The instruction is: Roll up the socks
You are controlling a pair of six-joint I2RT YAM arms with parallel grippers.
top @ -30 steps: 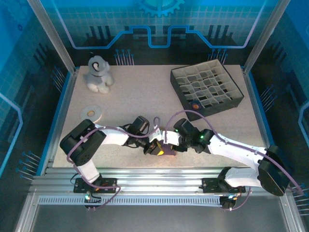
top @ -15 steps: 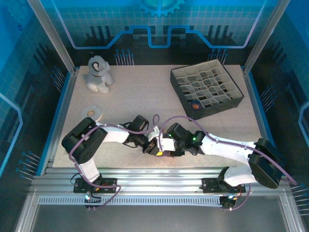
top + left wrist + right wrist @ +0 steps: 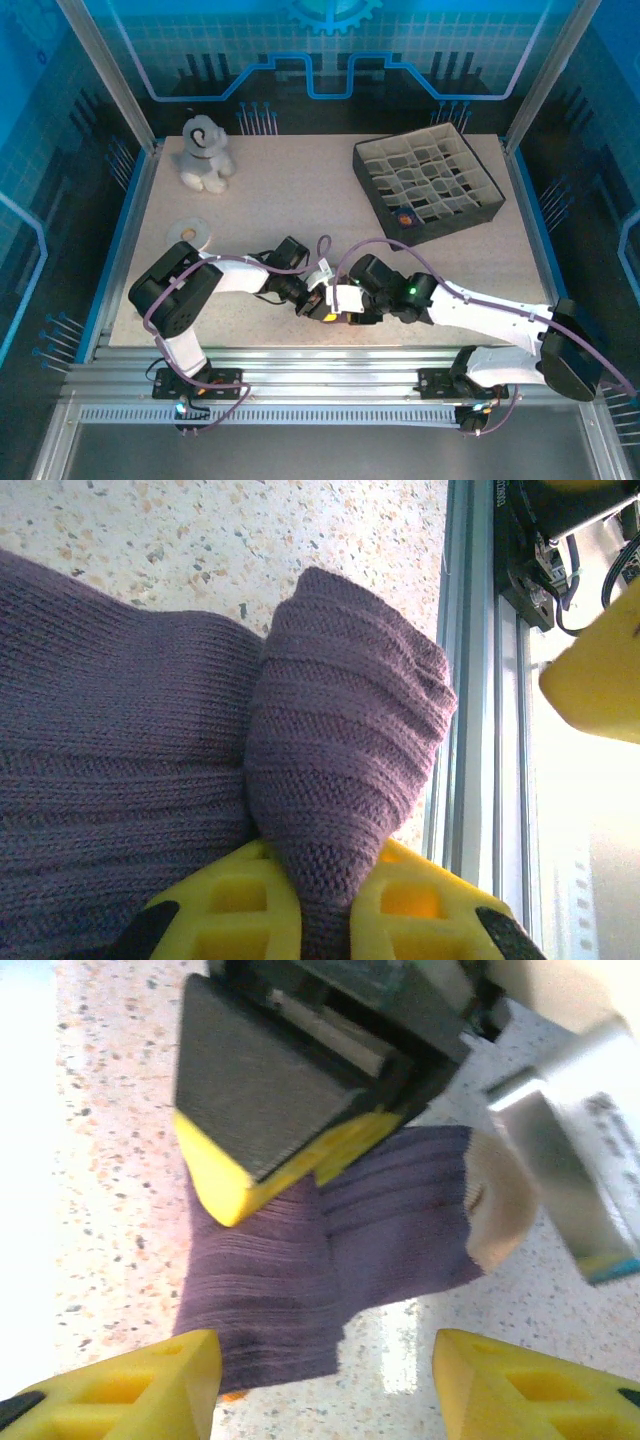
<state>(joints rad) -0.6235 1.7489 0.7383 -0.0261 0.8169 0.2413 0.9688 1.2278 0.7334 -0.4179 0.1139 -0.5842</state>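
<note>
Left wrist: left gripper (image 3: 325, 905) clenched on a raised fold of the socks (image 3: 340, 730), with purple knit bunched between its yellow fingers. The rail (image 3: 480, 680) is just beside that fold, so the socks sit right at the near edge of the table (image 3: 250, 530).

Right wrist adds: right gripper (image 3: 325, 1380) is spread wide, nothing pinched. The socks lie flat ahead of its tips, tan toe (image 3: 500, 1210) at one end.

Top view: both grippers are nose to nose over the socks, cloth mostly hidden. Room: the mid-table behind them is bare. Toy (image 3: 205, 152), ring (image 3: 189, 233) and divider box (image 3: 428, 185) are well apart.
</note>
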